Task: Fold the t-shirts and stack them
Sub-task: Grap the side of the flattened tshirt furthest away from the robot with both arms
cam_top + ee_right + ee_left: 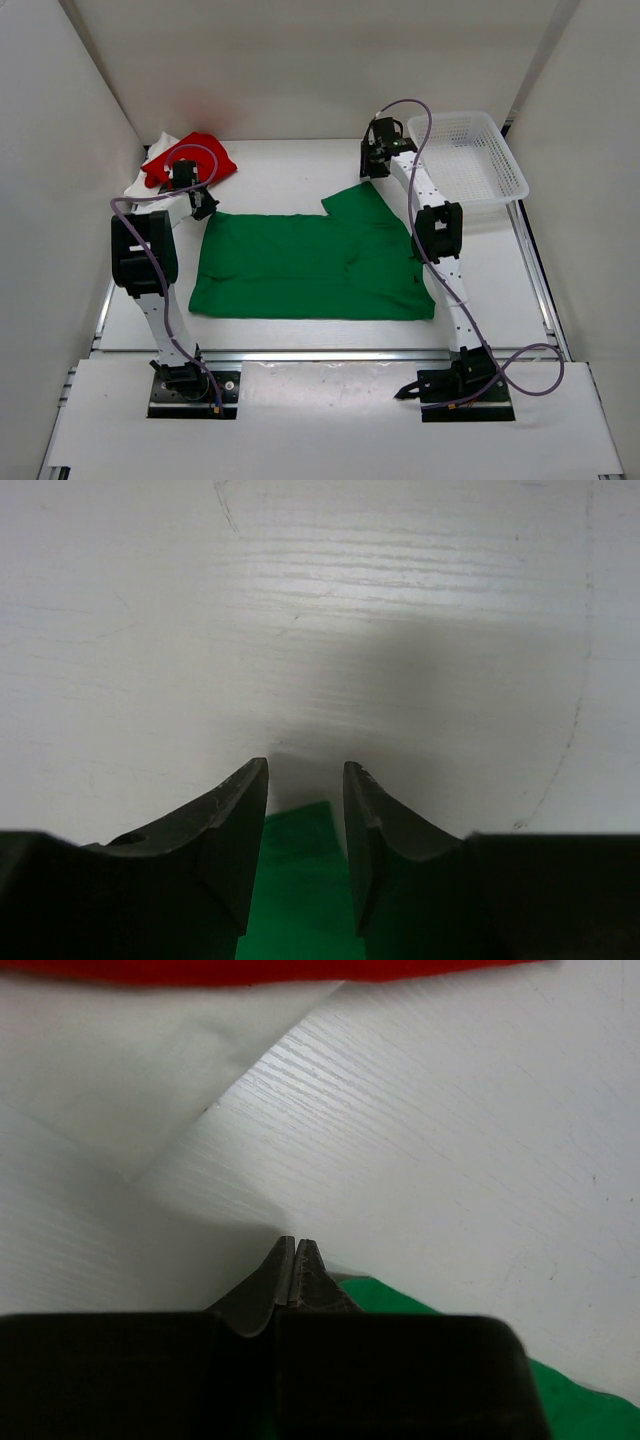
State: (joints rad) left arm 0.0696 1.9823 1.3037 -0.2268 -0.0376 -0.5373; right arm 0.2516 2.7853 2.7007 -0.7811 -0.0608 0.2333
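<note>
Top external view: two claws work at one green shirt [310,265], which lies spread flat in the middle of the worktop [280,170], one sleeve sticking out toward 1 o'clock.

The left claw [203,207] sits at the shirt's 10 o'clock corner. From the left wrist view its fingers [262,1290] are clenched, pressed tip to tip with only a thin line between them. The tips lie over bare worktop, with green cloth just beside them at 4 o'clock. No cloth shows between the tips, and I cannot tell whether any is pinched lower down.

The right claw [372,170] hangs at the far tip of the sleeve, at 1 o'clock from the shirt's middle. In the right wrist view its fingers [235,820] stand apart, about half spread and released. Green cloth shows in the gap between them, toward the wrist, while the tips reach past it over bare worktop. Whether they touch the cloth I cannot tell.

Shirts, counted: three. Besides the green one, a red shirt [200,157] lies bunched in the 10 o'clock corner of the worktop, on top of a white shirt [143,180] whose edge pokes out at 8 o'clock from the red one. Both are just beyond the left claw.

One white basket [512,170] stands at 2 o'clock, just beside the right arm.
</note>
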